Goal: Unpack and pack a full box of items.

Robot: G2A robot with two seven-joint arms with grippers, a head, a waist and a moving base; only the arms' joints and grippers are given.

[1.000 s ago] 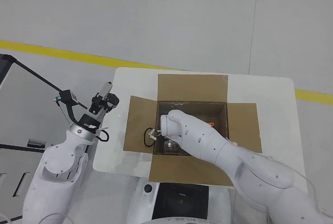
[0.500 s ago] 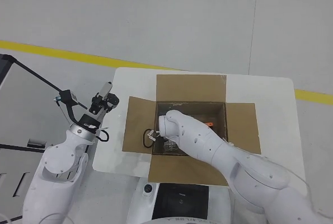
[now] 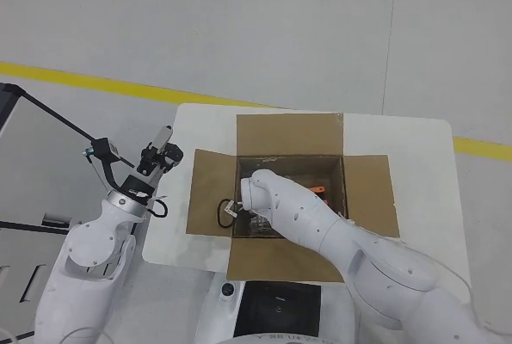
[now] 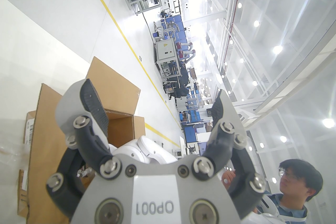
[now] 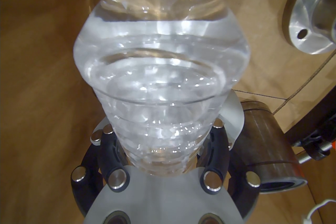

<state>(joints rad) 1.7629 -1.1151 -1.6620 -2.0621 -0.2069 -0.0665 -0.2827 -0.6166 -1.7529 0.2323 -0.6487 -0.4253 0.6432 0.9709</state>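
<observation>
An open brown cardboard box (image 3: 372, 193) sits on the white table (image 3: 410, 138) with all four flaps folded out, and the right arm reaches down into it. Inside, the right gripper (image 5: 164, 141) is clamped on the ribbed body of a clear plastic water bottle (image 5: 162, 57). Near the bottle in the box are a round silver metal flange with bolt holes (image 5: 312, 17), a dark metal cylinder (image 5: 265, 141), a thin wire (image 5: 302, 88) and a small orange part (image 3: 322, 189).

The bottle's long axis runs across the gripper's fingers, with the shoulder end pointing toward the wrist camera. Its neck is cut off and its base is hidden behind the palm.

The left gripper (image 4: 152, 93) hangs beyond the table's left edge with its jaws spread and nothing between them.
</observation>
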